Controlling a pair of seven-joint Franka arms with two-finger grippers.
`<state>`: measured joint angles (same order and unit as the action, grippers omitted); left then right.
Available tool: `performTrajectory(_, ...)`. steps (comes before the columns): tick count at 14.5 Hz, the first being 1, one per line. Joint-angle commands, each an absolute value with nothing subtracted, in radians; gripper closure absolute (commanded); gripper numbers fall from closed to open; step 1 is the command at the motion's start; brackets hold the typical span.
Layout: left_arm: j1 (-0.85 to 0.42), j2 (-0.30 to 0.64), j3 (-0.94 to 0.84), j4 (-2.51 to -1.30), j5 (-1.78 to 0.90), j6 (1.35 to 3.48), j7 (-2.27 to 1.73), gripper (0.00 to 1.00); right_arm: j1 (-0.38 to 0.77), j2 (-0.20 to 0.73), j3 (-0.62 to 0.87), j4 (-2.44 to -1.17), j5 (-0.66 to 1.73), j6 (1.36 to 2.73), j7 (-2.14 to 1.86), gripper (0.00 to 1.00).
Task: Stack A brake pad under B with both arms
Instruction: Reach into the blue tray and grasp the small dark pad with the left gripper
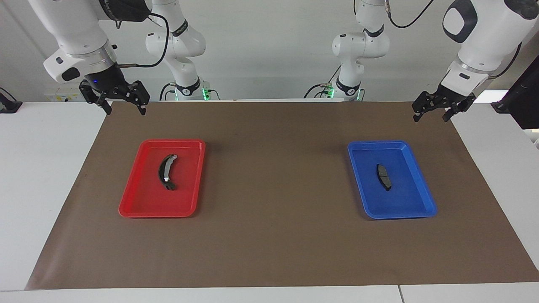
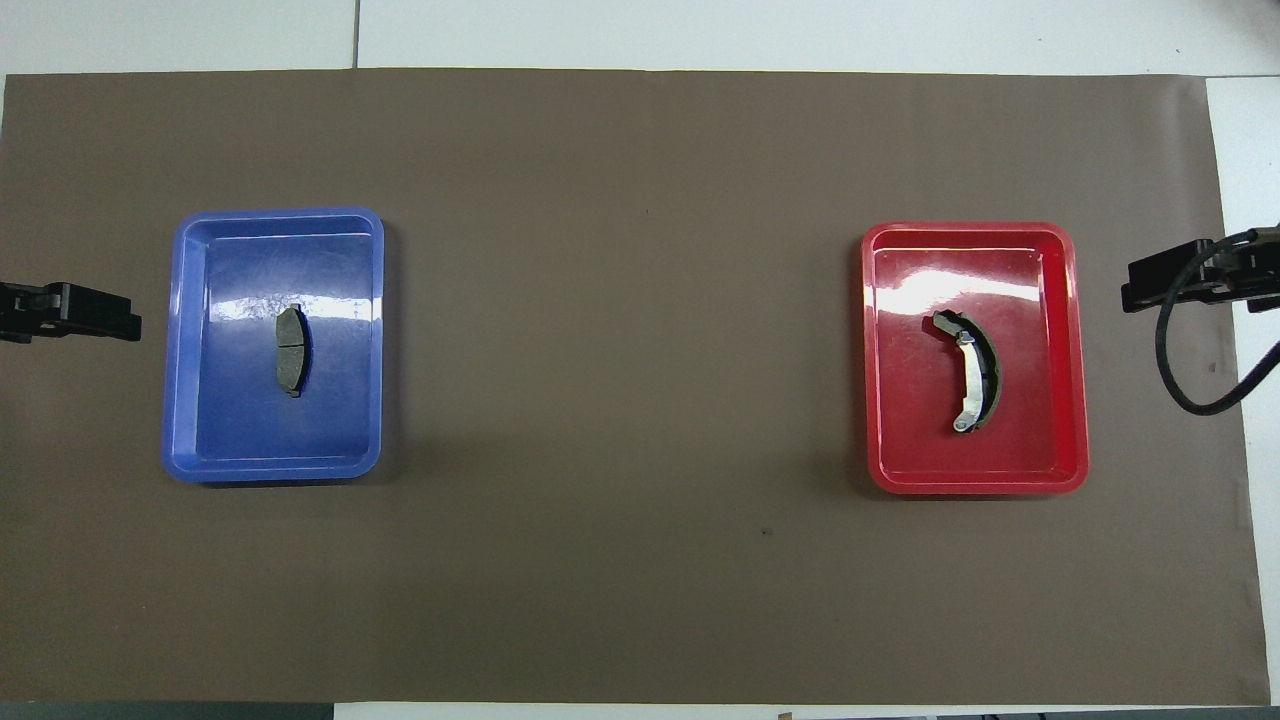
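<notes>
The A brake pad (image 1: 383,176), small, flat and dark grey, lies in the blue tray (image 1: 414,206) toward the left arm's end of the table; it also shows in the overhead view (image 2: 291,349). B (image 1: 165,171), the longer crescent piece with a silvery strip, lies in the red tray (image 1: 139,202) toward the right arm's end; it also shows in the overhead view (image 2: 974,384). My left gripper (image 1: 430,119) is open and empty, raised over the mat's edge beside the blue tray. My right gripper (image 1: 126,112) is open and empty, raised over the mat's edge beside the red tray.
A brown mat (image 1: 273,189) covers the white table and both trays stand on it, far apart. A black cable (image 2: 1195,380) hangs from the right arm over the mat's end. A dark object (image 1: 522,101) stands at the table's edge by the left arm.
</notes>
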<state>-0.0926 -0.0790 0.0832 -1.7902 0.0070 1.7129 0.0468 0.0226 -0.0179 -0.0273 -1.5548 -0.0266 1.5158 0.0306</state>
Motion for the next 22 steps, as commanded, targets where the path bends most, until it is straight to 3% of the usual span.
performTrajectory(1, -0.11, -0.11, 0.089, -1.929, 0.002, 1.854, -0.006, 0.01, 0.015, -0.028, -0.025, -1.568, -0.026, 1.528, 0.025, 0.0)
performTrajectory(6, -0.113, -0.055, 0.086, -2.068, 0.002, 2.051, -0.09, 0.01, 0.014, -0.028, -0.025, -1.569, -0.026, 1.526, 0.023, 0.0)
performTrajectory(16, -0.147, 0.104, 0.086, -2.171, 0.002, 2.333, -0.149, 0.01, 0.015, -0.034, -0.025, -1.583, -0.026, 1.531, 0.017, 0.0)
performTrajectory(20, -0.152, 0.146, 0.087, -2.2, 0.002, 2.417, -0.149, 0.02, 0.015, -0.123, -0.025, -1.877, -0.026, 1.822, 0.012, 0.0)
performTrajectory(22, -0.156, 0.178, 0.087, -2.201, 0.002, 2.433, -0.147, 0.03, 0.015, -0.091, -0.025, -1.933, -0.014, 1.881, -0.006, 0.0)
